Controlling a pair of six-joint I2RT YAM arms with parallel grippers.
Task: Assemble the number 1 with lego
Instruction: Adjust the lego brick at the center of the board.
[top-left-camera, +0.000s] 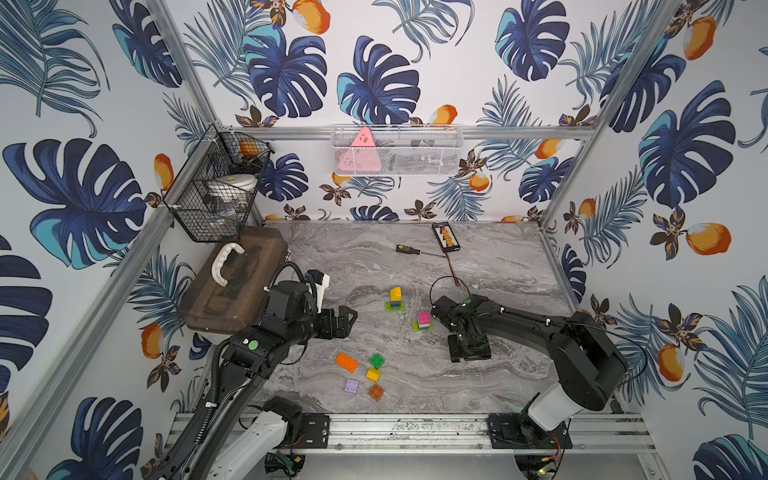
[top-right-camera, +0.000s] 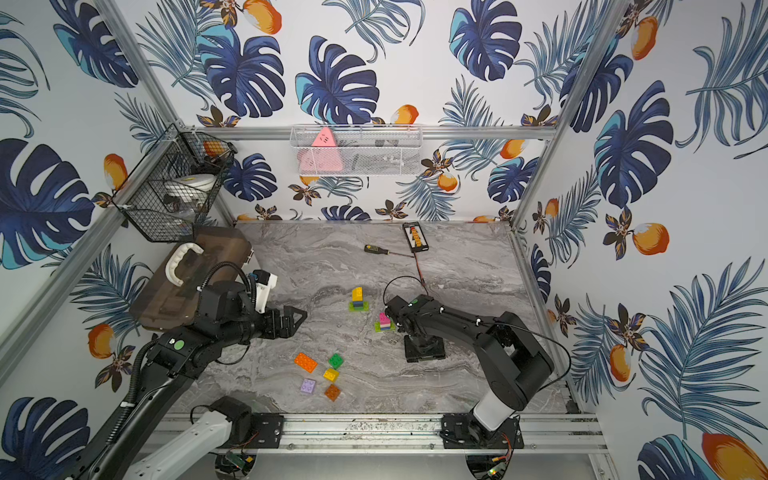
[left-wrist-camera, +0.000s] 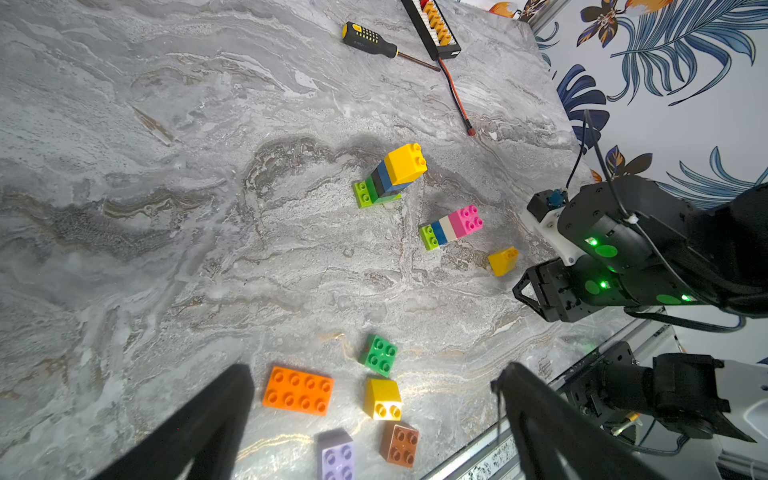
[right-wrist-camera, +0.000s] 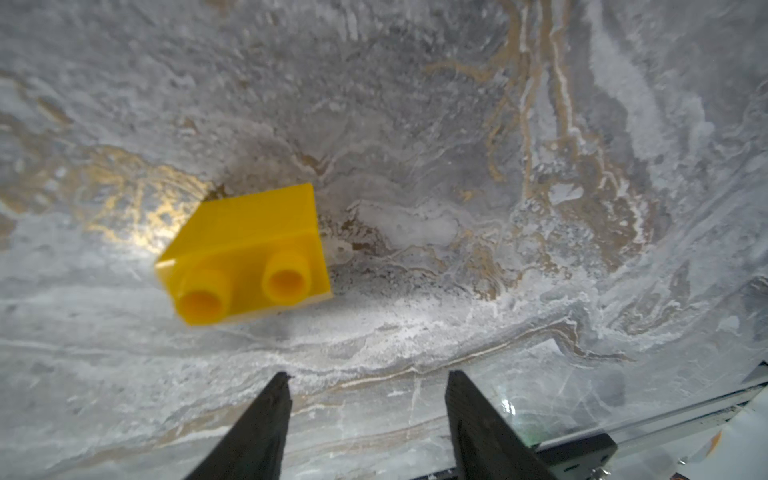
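The left arm (top-left-camera: 249, 353) stretches forward nearly level, and the left gripper (top-left-camera: 348, 322) at its end has its jaws spread wide, holding nothing. The right arm (top-left-camera: 519, 320) folds at the wrist, so the right gripper (right-wrist-camera: 369, 376) points down, jaws partly apart and empty.

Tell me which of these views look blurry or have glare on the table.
Right wrist view: the yellow brick is smeared soft along its near edge, with a warm glare patch on the table beside it. Left wrist view: the orange brick is sharp, the black fingers out of focus. Both top views: evenly lit.
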